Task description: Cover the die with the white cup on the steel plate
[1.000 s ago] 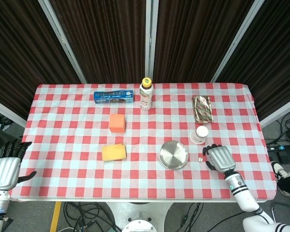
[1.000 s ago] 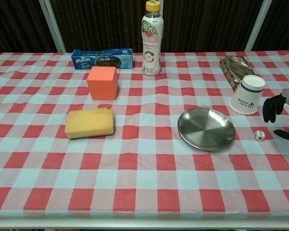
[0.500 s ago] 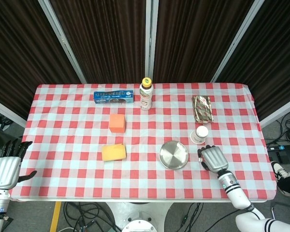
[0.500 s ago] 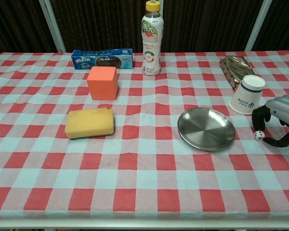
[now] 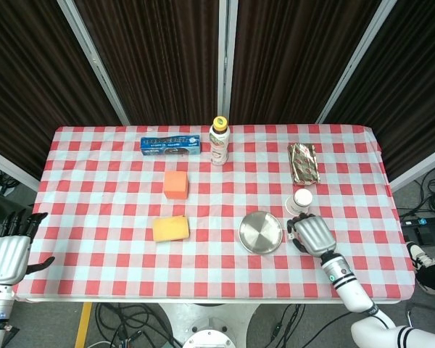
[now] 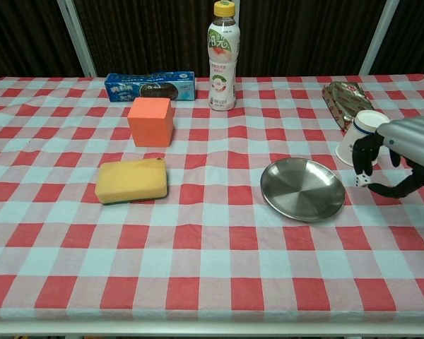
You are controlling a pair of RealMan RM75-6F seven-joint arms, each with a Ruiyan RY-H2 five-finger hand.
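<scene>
Head view, looking down. Showed a table under a red-and-white checked cloth (image 5: 94, 210). Had the steel plate (image 5: 260, 232) near the front edge, right of centre, bare, with nothing on it. Had the white cup (image 5: 299, 201) upside down on the cloth just behind and to the right of the plate, mouth downward, not touching it. Found the right hand (image 5: 313, 235) back-up just beside the plate's right rim, fingers curled downward. Could not make out the die from here, nor what the fingers enclosed. Found the left hand (image 5: 7, 257) off the table's front-left corner, well apart from everything, fingers spread, holding nothing.

Chest view, looking across the table. Showed the plate (image 6: 302, 189) just as bare. Placed the right hand (image 6: 404, 145) at the right edge, in front of the cup (image 6: 352, 143) and partly hiding it. Caught a small white cube, the die (image 6: 362, 181), at the fingertips (image 6: 361, 164), apparently pinched between them and the thumb below. Could not tell whether it sat raised or touched the cloth. Put it between cup and plate, just off the plate's right rim.

Judged the task as early on. Counted the die as gripped at best, not yet on the plate. Counted the cup as untouched and upside down. Left to do: setting the die on the plate, letting go, taking the cup and lowering it onto the die.
</scene>
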